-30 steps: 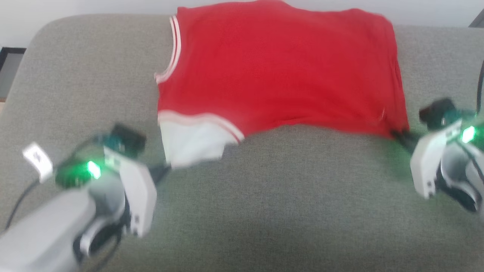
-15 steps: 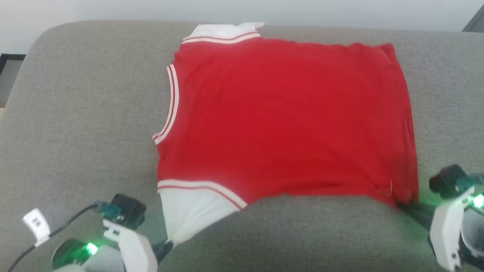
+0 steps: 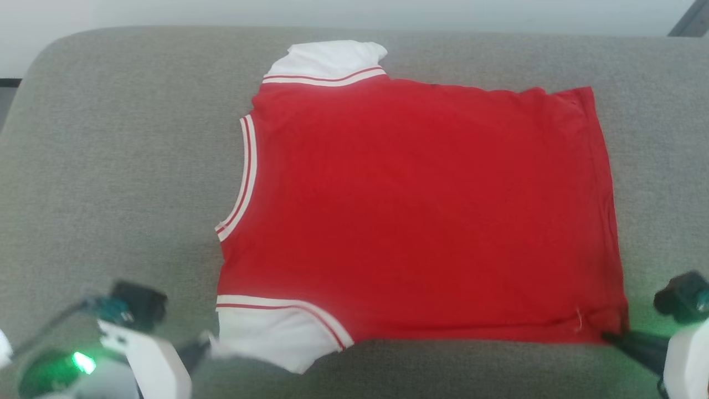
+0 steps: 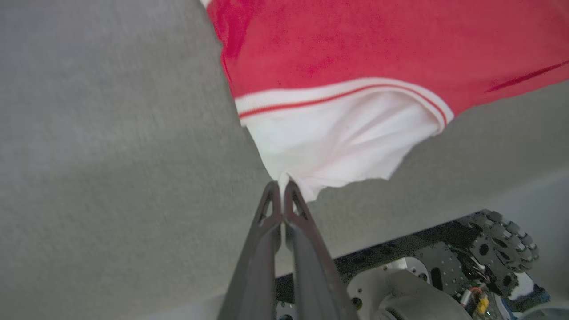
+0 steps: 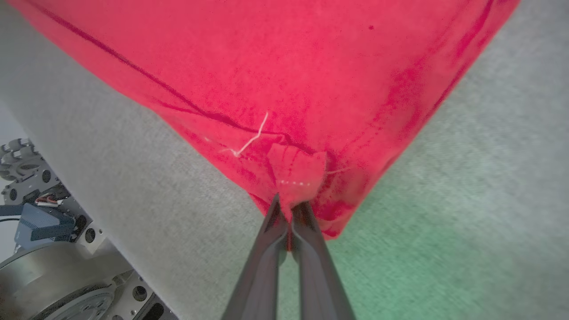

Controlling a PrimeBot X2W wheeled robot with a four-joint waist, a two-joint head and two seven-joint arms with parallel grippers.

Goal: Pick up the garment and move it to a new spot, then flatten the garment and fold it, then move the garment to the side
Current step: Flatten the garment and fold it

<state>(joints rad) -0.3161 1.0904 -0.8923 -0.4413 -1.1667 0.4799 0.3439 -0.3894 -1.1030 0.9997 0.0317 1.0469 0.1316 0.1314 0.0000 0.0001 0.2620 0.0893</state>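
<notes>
The garment (image 3: 421, 210) is a red jersey with white sleeve ends and striped trim, lying spread flat on the grey cushion (image 3: 111, 166), plain side up. My left gripper (image 3: 206, 349) is at the lower left, shut on the tip of the near white sleeve (image 3: 271, 341); the left wrist view shows its jaws pinching the white cloth (image 4: 329, 142) at the gripper (image 4: 282, 186). At the lower right my right gripper (image 3: 606, 336) is shut on the near red hem corner, and the right wrist view shows red cloth (image 5: 293, 89) bunched in the gripper (image 5: 290, 200).
The grey cushion stretches well past the jersey to left and right, with a pale wall (image 3: 166, 14) behind it. Its front edge runs close below the garment. The robot's wheeled base (image 4: 444, 266) lies under that edge in both wrist views (image 5: 40, 249).
The camera has barely moved, but the whole garment has shifted. Both grippers have drawn the near edge of the garment toward the robot, and the cloth now lies flatter and more stretched out.
</notes>
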